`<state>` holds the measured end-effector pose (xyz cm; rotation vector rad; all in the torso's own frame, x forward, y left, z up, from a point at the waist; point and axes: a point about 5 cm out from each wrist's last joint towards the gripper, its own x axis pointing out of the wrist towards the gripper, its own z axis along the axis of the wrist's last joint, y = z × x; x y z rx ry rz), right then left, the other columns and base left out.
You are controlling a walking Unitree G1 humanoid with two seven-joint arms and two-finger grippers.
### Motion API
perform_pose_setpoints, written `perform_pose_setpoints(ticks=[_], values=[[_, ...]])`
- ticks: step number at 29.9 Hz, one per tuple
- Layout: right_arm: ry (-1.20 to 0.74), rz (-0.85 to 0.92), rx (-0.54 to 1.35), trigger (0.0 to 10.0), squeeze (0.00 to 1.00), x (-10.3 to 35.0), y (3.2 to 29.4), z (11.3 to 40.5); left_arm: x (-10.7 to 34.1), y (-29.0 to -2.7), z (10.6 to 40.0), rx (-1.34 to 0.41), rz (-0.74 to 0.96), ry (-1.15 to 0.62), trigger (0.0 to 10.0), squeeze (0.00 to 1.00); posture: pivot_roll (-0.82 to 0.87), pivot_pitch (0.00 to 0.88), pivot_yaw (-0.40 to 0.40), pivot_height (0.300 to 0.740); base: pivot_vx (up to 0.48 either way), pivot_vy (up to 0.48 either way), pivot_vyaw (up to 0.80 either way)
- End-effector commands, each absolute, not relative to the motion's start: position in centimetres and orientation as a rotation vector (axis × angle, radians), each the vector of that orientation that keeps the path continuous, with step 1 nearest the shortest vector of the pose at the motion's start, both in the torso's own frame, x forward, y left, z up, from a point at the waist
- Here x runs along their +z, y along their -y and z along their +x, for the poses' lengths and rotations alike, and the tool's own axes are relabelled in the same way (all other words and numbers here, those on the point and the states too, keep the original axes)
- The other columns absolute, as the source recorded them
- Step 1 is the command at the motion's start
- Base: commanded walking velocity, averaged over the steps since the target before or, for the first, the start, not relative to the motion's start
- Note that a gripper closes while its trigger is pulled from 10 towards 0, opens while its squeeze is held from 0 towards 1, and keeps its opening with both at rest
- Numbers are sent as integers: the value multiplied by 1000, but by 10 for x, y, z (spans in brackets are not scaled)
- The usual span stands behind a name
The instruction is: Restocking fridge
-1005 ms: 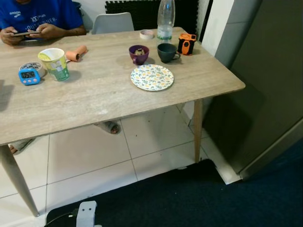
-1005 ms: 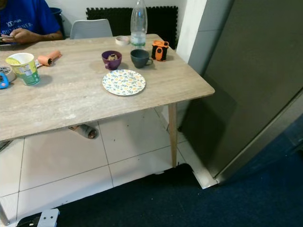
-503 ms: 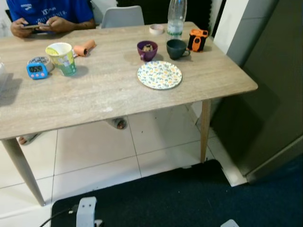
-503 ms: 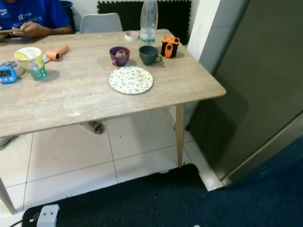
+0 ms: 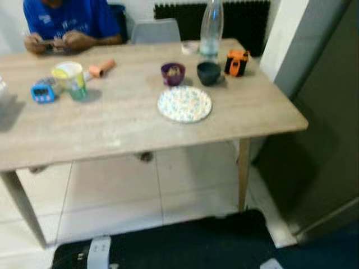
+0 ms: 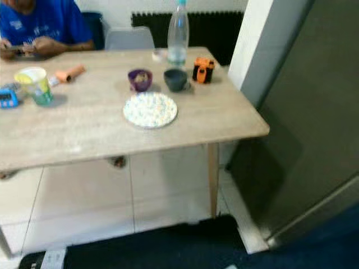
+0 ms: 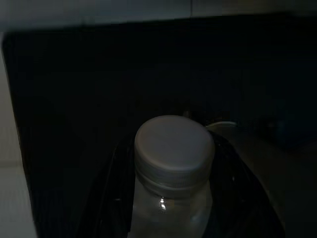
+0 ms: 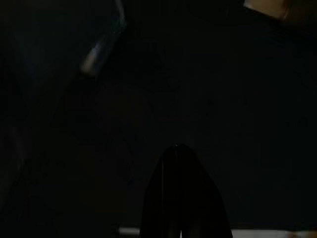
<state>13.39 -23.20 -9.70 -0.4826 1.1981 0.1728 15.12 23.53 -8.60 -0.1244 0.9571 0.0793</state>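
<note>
In the dim left wrist view my left gripper [image 7: 173, 198] is shut on a clear bottle with a pale round cap [image 7: 174, 148], its black fingers [image 7: 111, 198] flanking the neck. My right gripper [image 8: 181, 198] hangs in the dark, its fingers meeting in one black point. The grey fridge [image 5: 331, 112] stands with its door closed to the right of the wooden table [image 5: 112, 123]. A tall clear bottle [image 5: 211, 28] stands at the table's far edge.
On the table are a flowered plate [image 5: 184, 103], a purple bowl [image 5: 173, 73], a dark cup [image 5: 208, 73], an orange gadget [image 5: 237, 62], a paper cup [image 5: 70, 78] and a blue timer [image 5: 42, 92]. A person in a blue shirt [image 5: 70, 22] sits behind. A dark mat [image 5: 185, 244] covers the near floor.
The whole picture has shifted and gone blurry, so the camera has moved. The things on the table stay where they were.
</note>
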Motion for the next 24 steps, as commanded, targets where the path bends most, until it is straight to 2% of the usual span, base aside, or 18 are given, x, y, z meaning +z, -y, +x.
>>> perform_pose_setpoints(ticks=[1,10,17,24], values=[[-1233,-467,158,10000,0,-99,237,124,-92,-231,140,64,-131,-1003,10000,0,-52,139,5,740,251,-398,-781],[-1250,-476,143,10000,0,-99,245,118,-94,-222,138,58,-148,-1011,10000,0,-67,130,-2,740,250,-398,-781],[-1234,-473,130,10000,0,-97,247,122,-94,-216,144,46,-158,-1000,10000,0,-64,130,-7,740,249,-395,0],[-1225,-470,133,10000,0,-97,245,125,-95,-217,141,51,-154,-1012,10000,0,-63,128,0,740,0,0,0]])
